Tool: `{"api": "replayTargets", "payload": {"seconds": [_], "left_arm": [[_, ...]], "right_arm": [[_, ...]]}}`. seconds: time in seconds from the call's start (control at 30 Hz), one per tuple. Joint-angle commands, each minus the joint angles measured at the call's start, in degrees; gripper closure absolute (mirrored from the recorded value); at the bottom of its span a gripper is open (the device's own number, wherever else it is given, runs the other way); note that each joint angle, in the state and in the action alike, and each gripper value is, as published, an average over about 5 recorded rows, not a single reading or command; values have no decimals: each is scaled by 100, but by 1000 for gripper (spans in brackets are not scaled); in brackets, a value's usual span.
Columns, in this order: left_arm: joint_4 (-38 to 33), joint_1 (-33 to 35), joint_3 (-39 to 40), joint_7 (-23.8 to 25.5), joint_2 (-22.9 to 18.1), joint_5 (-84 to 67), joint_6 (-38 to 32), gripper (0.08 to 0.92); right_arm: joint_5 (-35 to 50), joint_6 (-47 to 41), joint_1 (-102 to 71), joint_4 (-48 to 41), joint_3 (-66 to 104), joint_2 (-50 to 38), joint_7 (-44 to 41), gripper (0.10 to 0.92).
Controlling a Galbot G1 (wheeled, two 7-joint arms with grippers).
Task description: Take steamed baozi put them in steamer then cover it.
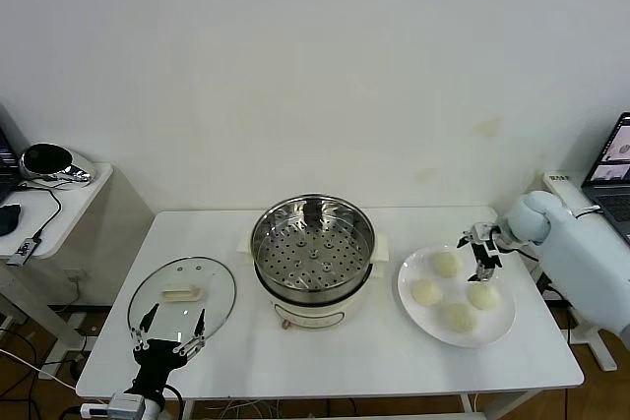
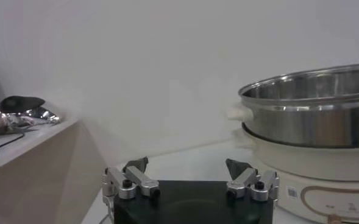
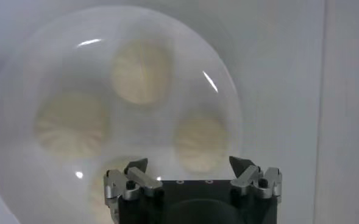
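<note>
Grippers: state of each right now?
Left gripper: open, holding nothing, at the table's near edge by the cover.
Right gripper: open, empty, above the plate of baozi.

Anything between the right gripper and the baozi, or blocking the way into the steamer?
Nothing visible. The right gripper, open, hangs over the plate of baozi. The steamer is uncovered; its glass lid lies on the table to the left of it.
</note>
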Motion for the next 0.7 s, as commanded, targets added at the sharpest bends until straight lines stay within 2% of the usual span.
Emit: {"api": "replayTargets", "payload": {"seconds": [0.03,0.3,0.7], "left_arm": [[28,-9,-18,3,-2,-6,-8,177],[44,-25,-11,2,-17,-10,-13,177],[58,-40,-14,1,-19,-14,-13,177]], "right_arm": [[-186,52,262,-686,-271,498,-23,203],[-340,44,181,-854,-248,700,48,211],[-532,70,134,-974,-161,772,181,389]]}}
